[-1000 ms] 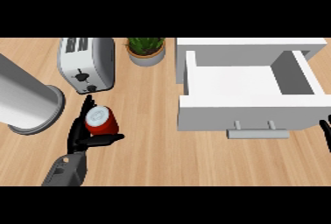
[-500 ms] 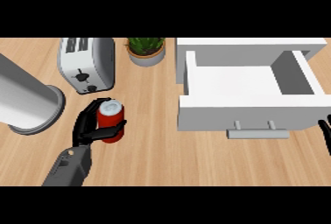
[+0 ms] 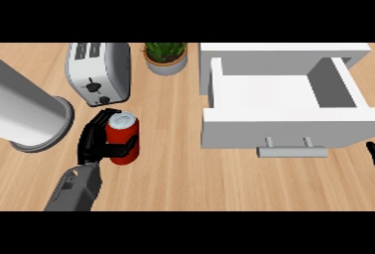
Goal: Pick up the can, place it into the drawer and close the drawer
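Step 1 of 3, pick-up. Left hand (image 3: 92, 141) is curled round the red can (image 3: 124, 133), thumb across its front. The can is upright, just below the toaster (image 3: 99, 69) and well apart from the open drawer (image 3: 278, 130) to its right. Cannot tell if it is off the bench (image 3: 183, 178). Right hand (image 3: 370, 151): sliver at the right edge, state cannot tell. Next move, judged: lift the can clear of the drawer's front wall, carry it right, lower it inside.

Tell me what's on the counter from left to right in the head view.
Grey cylinder, red can gripped by the left hand, potted plant, open white drawer, right hand at the right edge. Toaster overlaps the can sideways, so skipped.
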Robot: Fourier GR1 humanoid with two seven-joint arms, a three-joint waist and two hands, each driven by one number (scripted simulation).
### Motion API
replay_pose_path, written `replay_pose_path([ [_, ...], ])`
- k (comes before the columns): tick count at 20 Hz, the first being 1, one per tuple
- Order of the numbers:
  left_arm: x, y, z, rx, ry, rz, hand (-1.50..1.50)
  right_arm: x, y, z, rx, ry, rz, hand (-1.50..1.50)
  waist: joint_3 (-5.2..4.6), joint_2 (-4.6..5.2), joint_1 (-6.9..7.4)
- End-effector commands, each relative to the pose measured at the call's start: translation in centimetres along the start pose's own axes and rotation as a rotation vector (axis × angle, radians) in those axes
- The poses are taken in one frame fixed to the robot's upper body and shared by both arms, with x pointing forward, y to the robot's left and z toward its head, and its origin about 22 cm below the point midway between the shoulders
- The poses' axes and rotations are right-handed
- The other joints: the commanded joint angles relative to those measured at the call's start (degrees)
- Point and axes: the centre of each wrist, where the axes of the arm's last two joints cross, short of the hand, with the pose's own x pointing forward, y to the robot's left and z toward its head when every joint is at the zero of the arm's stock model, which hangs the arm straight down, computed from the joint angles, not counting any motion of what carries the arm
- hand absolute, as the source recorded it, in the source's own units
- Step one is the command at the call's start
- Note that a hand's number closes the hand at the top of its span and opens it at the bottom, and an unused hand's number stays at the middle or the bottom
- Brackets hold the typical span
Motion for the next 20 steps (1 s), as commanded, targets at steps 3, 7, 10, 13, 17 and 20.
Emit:
replay_pose_path([
  [3,2.9,3.7,0.5,0.046,-0.061,0.013,1.50,1.4,1.3,-1.0,-0.003,-0.004,-0.002,-1.50,-0.01,-0.04,0.38],
  [7,3.3,-1.1,0.1,-0.004,-0.074,0.015,1.50,-1.4,0.4,-0.1,-0.037,-0.025,-0.003,-1.50,0.01,-0.02,0.07],
  [10,5.7,-0.7,1.0,-0.054,-0.076,0.020,1.50,1.5,-0.1,-0.8,-0.031,-0.025,0.005,-1.50,0.01,-0.07,0.26],
  [13,8.9,-4.1,-1.7,-0.086,-0.109,-0.012,1.50,-0.1,0.4,1.3,0.002,-0.008,0.002,-1.50,0.02,-0.09,-0.11],
  [17,11.3,-7.0,-1.1,-0.116,-0.155,-0.037,1.50,0.8,0.9,-0.4,-0.022,-0.017,-0.003,-1.50,0.00,-0.04,0.09],
  [20,14.5,-9.9,-2.8,-0.141,-0.177,-0.049,1.50,-0.3,-0.7,-0.4,-0.030,-0.035,-0.016,-1.50,0.02,-0.02,-0.09],
])
